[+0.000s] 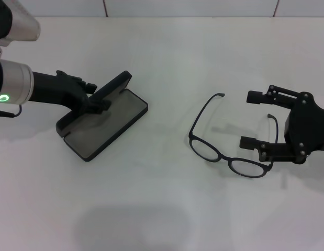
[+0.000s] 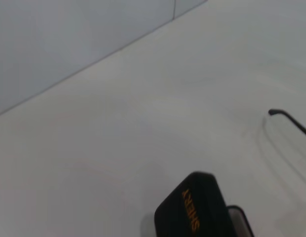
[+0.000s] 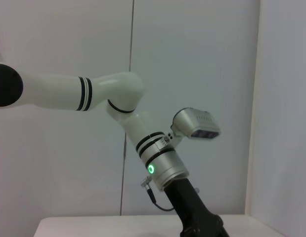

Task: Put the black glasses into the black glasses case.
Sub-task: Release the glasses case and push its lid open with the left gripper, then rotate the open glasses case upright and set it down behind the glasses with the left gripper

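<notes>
Your left gripper is closing around the open black glasses case lid, far left. Your right gripper is hovering spread above the black glasses, centre-right on the table. Risk: thin temple slipping or twisting as the fingers are closing.

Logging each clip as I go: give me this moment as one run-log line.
glasses case: open on table, left end effector closing on lid | glasses: unfolded on table, outside case | right end effector: open, hovering above glasses
</notes>
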Tool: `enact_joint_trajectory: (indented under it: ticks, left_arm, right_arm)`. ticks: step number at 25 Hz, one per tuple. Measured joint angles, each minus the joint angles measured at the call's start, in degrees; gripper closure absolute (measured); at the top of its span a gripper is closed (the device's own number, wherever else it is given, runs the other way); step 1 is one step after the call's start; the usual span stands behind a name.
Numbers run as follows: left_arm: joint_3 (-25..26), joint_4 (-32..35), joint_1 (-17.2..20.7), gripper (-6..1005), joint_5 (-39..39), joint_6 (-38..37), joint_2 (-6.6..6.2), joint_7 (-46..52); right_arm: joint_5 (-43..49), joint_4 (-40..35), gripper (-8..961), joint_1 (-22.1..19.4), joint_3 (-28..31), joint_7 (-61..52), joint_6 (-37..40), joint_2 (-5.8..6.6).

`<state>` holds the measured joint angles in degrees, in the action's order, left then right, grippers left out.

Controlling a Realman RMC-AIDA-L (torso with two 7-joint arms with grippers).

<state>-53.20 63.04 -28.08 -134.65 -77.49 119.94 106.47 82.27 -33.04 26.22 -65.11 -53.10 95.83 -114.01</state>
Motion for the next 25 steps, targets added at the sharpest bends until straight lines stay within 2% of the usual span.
enact_joint_trajectory:
  ticks: [9, 12, 13, 17, 19, 20, 25]
  left_arm:
    - [0.3, 0.2, -0.2, 435, -0.4, 1.9, 0.02, 1.1]
    - [-0.7, 0.2, -0.8, 633, -0.7, 2.6, -0.07, -0.5]
    - [-1.6, 0.1, -0.9, 668, -0.8, 3.5, -0.09, -1.7]
    - [-8.2, -0.2, -1.6, 807, -0.1, 8.9, -0.11, -6.4]
    - [-14.1, -0.8, -2.8, 808, 2.2, 13.7, -0.08, -9.2]
    - [-14.1, -0.8, -2.8, 809, 2.2, 13.7, -0.08, -9.2]
    - [-22.2, -3.8, -5.0, 810, 8.6, 21.1, 0.02, -19.1]
  right_arm:
    - [0.0, -0.4, 109, -0.1, 0.3, 0.0, 0.5, -0.39]
    - [0.0, -0.4, 109, -0.2, -0.1, 0.1, 1.0, -0.48]
    - [0.2, -0.4, 109, -0.3, -0.4, 0.2, 1.5, -0.50]
    - [2.4, -0.4, 109, -0.6, -1.4, 2.2, 6.0, -0.61]
    - [2.8, -0.3, 109, -0.8, -1.6, 3.3, 7.6, -0.85]
    - [3.0, -0.1, 109, -1.0, -1.7, 3.9, 7.9, -1.00]
    - [3.5, 0.6, 109, -2.5, -1.8, 7.0, 8.3, -1.43]
